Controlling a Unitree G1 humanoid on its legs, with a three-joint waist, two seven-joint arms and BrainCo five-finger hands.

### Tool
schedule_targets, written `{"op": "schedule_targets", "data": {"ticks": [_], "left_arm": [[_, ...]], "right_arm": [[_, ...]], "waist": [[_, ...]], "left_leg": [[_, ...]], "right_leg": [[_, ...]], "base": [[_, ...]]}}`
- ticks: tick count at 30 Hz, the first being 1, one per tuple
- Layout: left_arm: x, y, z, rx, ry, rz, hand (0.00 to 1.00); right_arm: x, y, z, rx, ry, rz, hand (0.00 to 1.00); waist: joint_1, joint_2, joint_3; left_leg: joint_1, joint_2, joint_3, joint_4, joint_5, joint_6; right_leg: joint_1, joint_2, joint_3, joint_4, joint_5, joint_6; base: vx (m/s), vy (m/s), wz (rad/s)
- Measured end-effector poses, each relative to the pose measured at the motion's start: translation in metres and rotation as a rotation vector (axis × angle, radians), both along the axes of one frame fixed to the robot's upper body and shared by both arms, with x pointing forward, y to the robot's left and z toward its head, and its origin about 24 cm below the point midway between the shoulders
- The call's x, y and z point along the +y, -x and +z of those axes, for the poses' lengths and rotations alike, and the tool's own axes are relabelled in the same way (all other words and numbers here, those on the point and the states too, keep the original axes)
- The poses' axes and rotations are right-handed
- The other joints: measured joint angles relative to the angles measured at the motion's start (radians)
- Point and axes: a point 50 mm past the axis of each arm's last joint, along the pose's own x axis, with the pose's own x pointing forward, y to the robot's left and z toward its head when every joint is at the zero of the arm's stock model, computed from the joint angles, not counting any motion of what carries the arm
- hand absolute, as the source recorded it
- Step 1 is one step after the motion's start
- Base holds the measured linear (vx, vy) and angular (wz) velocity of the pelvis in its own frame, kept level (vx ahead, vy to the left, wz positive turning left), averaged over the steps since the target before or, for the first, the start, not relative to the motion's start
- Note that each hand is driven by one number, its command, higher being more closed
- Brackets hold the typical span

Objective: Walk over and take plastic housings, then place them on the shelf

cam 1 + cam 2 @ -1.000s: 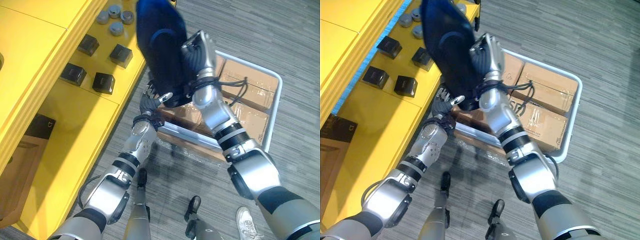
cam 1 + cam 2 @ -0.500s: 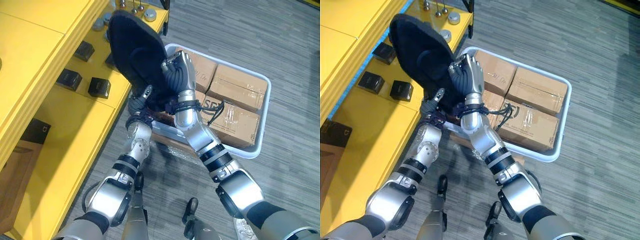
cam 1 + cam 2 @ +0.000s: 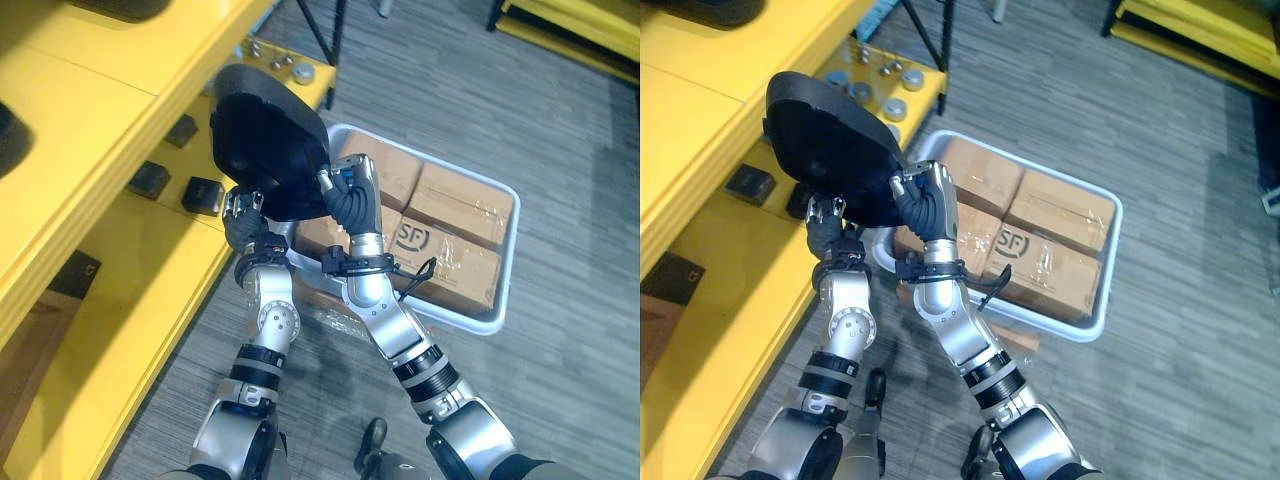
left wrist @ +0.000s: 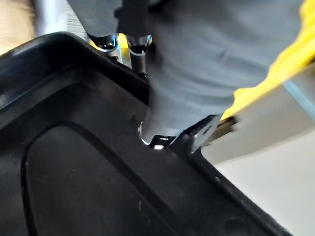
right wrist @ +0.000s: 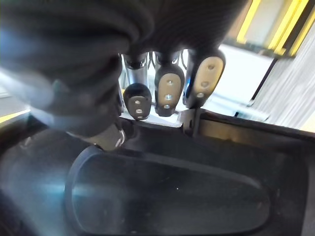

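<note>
- Yellow shelf (image 3: 90, 120) runs along robot's left, upper board over lower board
- White tub (image 3: 512, 250) on grey floor just beside shelf, packed with taped cardboard boxes (image 3: 465, 205)
- Black plastic housing (image 3: 265, 150), large, rounded, held up in air at shelf's edge, above tub's corner
- Right hand (image 3: 352, 200) on housing's side, fingertips (image 5: 167, 88) curled over its rim
- Left hand (image 3: 243, 222) under housing's lower edge, grip cannot be told
- Small black blocks (image 3: 203, 194) on lower board
- Grey round pieces (image 3: 896, 108) at board's far end
</note>
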Motion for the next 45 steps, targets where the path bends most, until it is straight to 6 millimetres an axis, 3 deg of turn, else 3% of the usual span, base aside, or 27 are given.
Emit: {"op": "schedule_targets", "data": {"ticks": [1, 2, 4, 6, 7, 9, 10, 11, 12, 13, 14, 15, 17, 18, 19, 21, 22, 23, 25, 27, 28, 30, 32, 38, 39, 43, 45], "left_arm": [[0.0, 0.004, 0.003, -0.018, 0.004, 0.005, 1.0], [0.0, 0.006, 0.004, -0.028, 0.002, 0.009, 1.0], [0.004, 0.015, 0.007, -0.055, -0.027, 0.033, 1.0], [0.008, 0.024, 0.011, -0.081, -0.068, 0.067, 1.0], [0.01, 0.03, 0.014, -0.084, -0.156, 0.118, 1.0], [0.011, 0.035, 0.015, -0.084, -0.252, 0.155, 1.0], [0.01, 0.037, 0.016, -0.077, -0.341, 0.185, 1.0], [0.01, 0.044, 0.02, -0.088, -0.453, 0.238, 1.0], [0.01, 0.048, 0.023, -0.099, -0.498, 0.261, 1.0], [0.008, 0.054, 0.029, -0.128, -0.598, 0.31, 1.0], [0.008, 0.054, 0.029, -0.128, -0.598, 0.31, 1.0], [0.01, 0.066, 0.038, -0.172, -0.729, 0.41, 1.0], [0.017, 0.081, 0.039, -0.192, -0.828, 0.515, 1.0], [0.018, 0.087, 0.038, -0.201, -0.878, 0.555, 1.0], [0.018, 0.091, 0.038, -0.21, -0.924, 0.588, 1.0], [0.017, 0.093, 0.033, -0.214, -0.996, 0.587, 1.0], [0.015, 0.096, 0.025, -0.203, -1.03, 0.551, 1.0], [0.016, 0.098, 0.021, -0.195, -1.037, 0.544, 1.0], [0.019, 0.11, 0.005, -0.157, -1.05, 0.502, 1.0], [0.017, 0.111, 0.004, -0.168, -1.047, 0.469, 1.0], [0.016, 0.111, 0.004, -0.176, -1.046, 0.452, 1.0], [0.017, 0.113, 0.005, -0.182, -1.025, 0.442, 1.0], [0.018, 0.114, 0.005, -0.184, -1.012, 0.436, 1.0], [0.036, 0.124, -0.002, -0.133, -1.024, 0.486, 1.0], [0.045, 0.125, -0.003, -0.105, -1.013, 0.521, 1.0], [0.107, 0.145, 0.003, 0.022, -0.762, 0.838, 1.0], [0.109, 0.144, 0.005, 0.021, -0.765, 0.862, 1.0]], "right_arm": [[-0.002, 0.003, 0.005, -0.021, -0.011, 0.013, 0.0], [-0.002, 0.004, 0.007, -0.029, -0.016, 0.02, 0.0], [-0.001, 0.008, 0.01, -0.037, -0.046, 0.039, 0.0], [-0.002, 0.012, 0.011, -0.037, -0.08, 0.056, 0.0], [-0.006, 0.013, 0.007, -0.025, -0.098, 0.049, 0.0], [-0.016, 0.011, -0.001, 0.005, -0.118, 0.019, 0.0], [-0.028, 0.009, -0.008, 0.03, -0.146, -0.006, 0.0], [-0.036, 0.01, -0.016, 0.047, -0.152, -0.018, 0.0], [-0.041, 0.01, -0.019, 0.05, -0.151, -0.026, 0.0], [-0.047, 0.012, -0.023, 0.054, -0.156, -0.033, 0.0], [-0.047, 0.012, -0.023, 0.054, -0.156, -0.033, 0.0], [-0.053, 0.019, -0.026, 0.038, -0.166, -0.022, 0.0], [-0.057, 0.024, -0.03, 0.028, -0.166, -0.011, 0.0], [-0.067, 0.029, -0.031, 0.01, -0.179, -0.028, 0.0], [-0.082, 0.035, -0.033, -0.012, -0.198, -0.071, 0.0], [-0.099, 0.043, -0.039, -0.024, -0.182, -0.116, 0.0], [-0.11, 0.052, -0.049, -0.005, -0.164, -0.144, 0.0], [-0.112, 0.055, -0.052, 0.006, -0.158, -0.145, 0.0], [-0.117, 0.059, -0.064, 0.052, -0.156, -0.137, 0.0], [-0.123, 0.061, -0.067, 0.06, -0.157, -0.15, 0.0], [-0.126, 0.064, -0.067, 0.054, -0.156, -0.158, 0.0], [-0.127, 0.068, -0.065, 0.041, -0.157, -0.156, 0.0], [-0.126, 0.071, -0.061, 0.02, -0.161, -0.145, 0.0], [-0.118, 0.07, -0.06, 0.023, -0.173, -0.104, 0.0], [-0.12, 0.07, -0.061, 0.028, -0.187, -0.105, 0.0], [-0.167, 0.062, -0.087, 0.16, -0.291, -0.279, 0.0], [-0.168, 0.057, -0.093, 0.195, -0.276, -0.259, 0.0]], "waist": [[-0.002, 0.0, -0.015], [-0.001, -0.001, -0.019], [0.029, -0.008, -0.032], [0.035, -0.009, -0.035], [0.037, -0.009, -0.042], [0.034, -0.011, -0.058], [0.031, -0.009, -0.062], [0.025, -0.008, -0.065], [0.022, -0.006, -0.07], [0.008, -0.003, -0.085], [0.008, -0.003, -0.085], [-0.005, 0.002, -0.093], [-0.002, 0.013, -0.104], [-0.005, 0.031, -0.124], [-0.013, 0.047, -0.134], [-0.033, 0.049, -0.141], [-0.039, 0.035, -0.156], [-0.043, 0.036, -0.162], [-0.047, 0.095, -0.203], [-0.049, 0.106, -0.21], [-0.049, 0.107, -0.212], [-0.047, 0.107, -0.221], [-0.025, 0.106, -0.242], [-0.021, 0.105, -0.268], [-0.021, 0.105, -0.27], [-0.023, 0.104, -0.283], [-0.014, 0.103, -0.309]], "left_leg": [[-0.052, 0.049, 0.168, 0.089, -0.024, 0.035], [-0.066, 0.06, 0.212, 0.119, -0.035, 0.051], [-0.101, 0.047, 0.239, 0.215, -0.089, 0.086], [-0.117, 0.022, 0.232, 0.312, -0.162, 0.105], [-0.118, 0.003, 0.214, 0.4, -0.232, 0.114], [-0.1, -0.027, 0.191, 0.458, -0.291, 0.128], [-0.063, -0.061, 0.166, 0.484, -0.329, 0.138], [-0.014, -0.096, 0.129, 0.472, -0.35, 0.147], [0.006, -0.11, 0.103, 0.458, -0.356, 0.15], [0.029, -0.134, 0.043, 0.429, -0.359, 0.151], [0.029, -0.134, 0.043, 0.429, -0.359, 0.151], [0.095, -0.196, -0.055, 0.367, -0.35, 0.159], [0.161, -0.235, -0.128, 0.318, -0.343, 0.151], [0.174, -0.251, -0.193, 0.3, -0.342, 0.146], [0.184, -0.262, -0.262, 0.294, -0.343, 0.139], [0.2, -0.28, -0.332, 0.294, -0.349, 0.119], [0.217, -0.302, -0.357, 0.307, -0.372, 0.083], [0.219, -0.305, -0.362, 0.321, -0.385, 0.062], [0.206, -0.24, -0.384, 0.336, -0.404, 0.007], [0.214, -0.211, -0.369, 0.323, -0.398, -0.003], [0.226, -0.182, -0.286, 0.305, -0.389, -0.013], [0.241, -0.166, -0.202, 0.274, -0.375, 0.005], [0.281, -0.166, -0.163, 0.202, -0.357, 0.032], [0.34, -0.175, -0.146, 0.156, -0.355, 0.035], [0.351, -0.175, -0.137, 0.152, -0.355, 0.035], [0.396, -0.173, -0.132, 0.115, -0.355, 0.035], [0.4, -0.173, -0.132, 0.103, -0.354, 0.035]], "right_leg": [[0.001, -0.016, -0.037, 0.022, -0.018, 0.011], [0.003, -0.024, -0.046, 0.027, -0.023, 0.018], [0.014, -0.056, -0.048, 0.018, -0.024, 0.028], [0.064, -0.092, -0.077, 0.015, -0.031, 0.06], [0.105, -0.128, -0.1, 0.059, -0.033, 0.07], [0.103, -0.192, -0.087, 0.213, -0.026, 0.059], [0.076, -0.245, -0.017, 0.38, 0.022, -0.02], [0.016, -0.257, 0.103, 0.532, 0.153, -0.175], [-0.014, -0.247, 0.166, 0.6, 0.182, -0.175], [-0.072, -0.202, 0.245, 0.727, 0.109, -0.095], [-0.072, -0.202, 0.245, 0.727, 0.109, -0.095], [-0.128, -0.144, 0.258, 0.789, 0.011, -0.087], [-0.156, -0.108, 0.223, 0.676, -0.062, -0.083], [-0.184, -0.056, 0.25, 0.548, -0.089, -0.082], [-0.203, 0.009, 0.342, 0.417, -0.1, -0.068], [-0.211, 0.065, 0.482, 0.292, -0.1, -0.047], [-0.19, 0.052, 0.504, 0.154, -0.019, -0.043], [-0.175, 0.041, 0.494, 0.149, 0.042, -0.029], [-0.099, 0.079, 0.377, 0.072, 0.046, -0.05], [-0.05, 0.093, 0.314, 0.031, 0.048, -0.058], [0.0, 0.101, 0.27, -0.006, 0.049, -0.063], [0.034, 0.102, 0.241, -0.039, 0.049, -0.065], [0.066, 0.103, 0.233, -0.091, 0.056, -0.075], [0.131, 0.1, 0.233, -0.151, 0.066, -0.072], [0.14, 0.1, 0.234, -0.154, 0.066, -0.072], [0.173, 0.102, 0.234, -0.173, 0.066, -0.073], [0.177, 0.103, 0.233, -0.182, 0.066, -0.073]], "base": [[0.02, 0.013, 0.83], [0.07, 0.033, 0.62], [0.16, 0.111, 0.22], [0.25, 0.154, 0.42], [0.23, 0.139, 0.5], [0.25, 0.214, 0.63], [0.33, 0.298, 0.97], [0.3, 0.24, 0.98], [0.3, 0.14, 1.2], [0.26, 0.05, 0.8], [0.34, 0.02, 1.76], [0.37, -0.01, 1.69], [0.36, -0.069, 1.72], [0.34, -0.175, 1.73], [0.4, -0.276, 1.83], [0.34, -0.328, 1.85], [0.3, -0.325, 1.81], [0.35, -0.377, 1.66], [0.27, -0.264, 0.98], [0.19, -0.195, 0.84], [0.14, -0.169, 0.86], [0.12, -0.102, 0.52], [0.11, -0.014, 0.1], [0.06, 0.035, -0.03], [0.03, 0.012, -0.08], [0.01, 0.003, -0.05], [0.01, -0.002, 0.04]]}}
